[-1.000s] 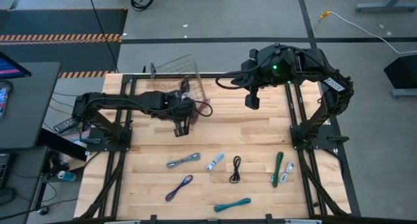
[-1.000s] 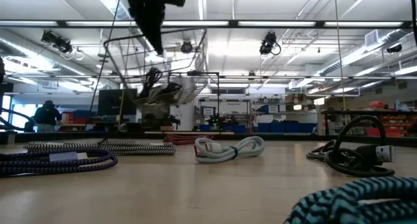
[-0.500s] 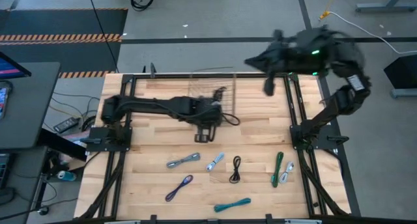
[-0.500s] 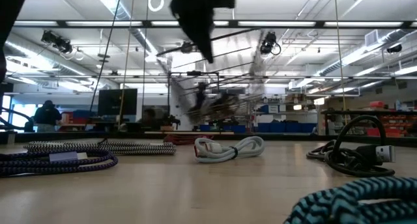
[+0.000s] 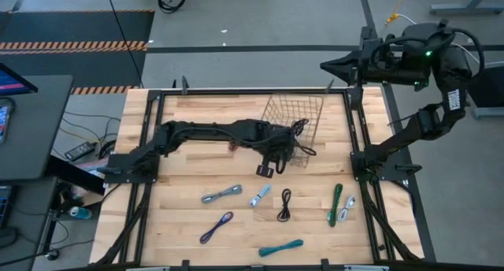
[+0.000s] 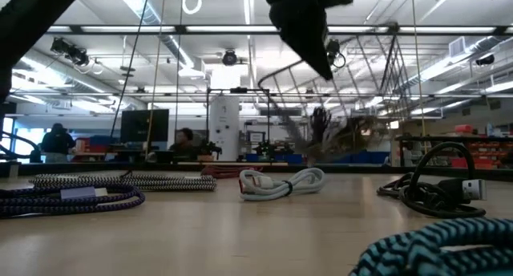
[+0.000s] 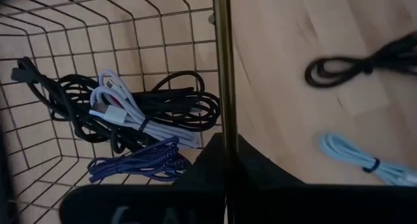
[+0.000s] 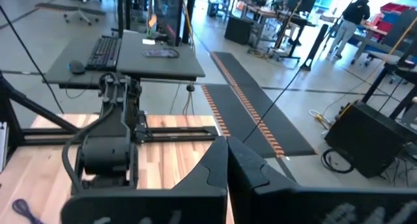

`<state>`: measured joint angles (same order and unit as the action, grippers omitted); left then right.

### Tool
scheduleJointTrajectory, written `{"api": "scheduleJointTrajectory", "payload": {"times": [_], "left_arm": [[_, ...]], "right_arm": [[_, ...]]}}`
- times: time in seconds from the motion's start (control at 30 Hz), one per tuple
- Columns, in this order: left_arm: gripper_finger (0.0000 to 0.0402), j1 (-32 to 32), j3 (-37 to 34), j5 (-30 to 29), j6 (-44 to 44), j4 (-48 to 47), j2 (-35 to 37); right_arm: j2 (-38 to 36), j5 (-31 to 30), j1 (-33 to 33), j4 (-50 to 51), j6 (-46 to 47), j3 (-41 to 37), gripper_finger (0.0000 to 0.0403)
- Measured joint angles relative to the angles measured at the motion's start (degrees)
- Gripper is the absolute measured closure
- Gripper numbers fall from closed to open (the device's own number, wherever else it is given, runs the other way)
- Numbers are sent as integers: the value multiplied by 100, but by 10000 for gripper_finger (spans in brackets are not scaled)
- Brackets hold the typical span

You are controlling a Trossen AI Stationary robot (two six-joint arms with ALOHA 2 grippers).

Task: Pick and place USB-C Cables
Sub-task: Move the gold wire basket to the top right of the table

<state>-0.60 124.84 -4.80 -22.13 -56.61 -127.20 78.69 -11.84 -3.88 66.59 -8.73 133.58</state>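
Your left gripper (image 5: 266, 169), clamped on the wire basket (image 5: 293, 113) rim, has swung it rightward; your right gripper (image 5: 331, 65) has retreated off-table, fingers closed, empty.

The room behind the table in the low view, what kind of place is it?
Probably a large workshop or robotics lab: long ceiling light strips, shelves of blue bins at the back, and a desk with a keyboard on the open floor.
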Motion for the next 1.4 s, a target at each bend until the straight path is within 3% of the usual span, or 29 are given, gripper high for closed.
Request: {"api": "scheduleJointTrajectory", "payload": {"times": [0.23, 0.7, 0.87, 1.4], "left_arm": [[398, -187, -23, 21, 22, -285, -213], [400, -320, -28, 634, -37, -274, -387], [400, -305, -28, 645, -236, -67, -523], [400, -276, -22, 759, -582, 34, -767]], "right_arm": [[94, 0, 0, 108, -38, -3, 402], [230, 5, 0, 109, 148, -4, 402], [286, 248, 0, 106, 287, -7, 402], [418, 258, 0, 96, 264, -7, 402]]}}
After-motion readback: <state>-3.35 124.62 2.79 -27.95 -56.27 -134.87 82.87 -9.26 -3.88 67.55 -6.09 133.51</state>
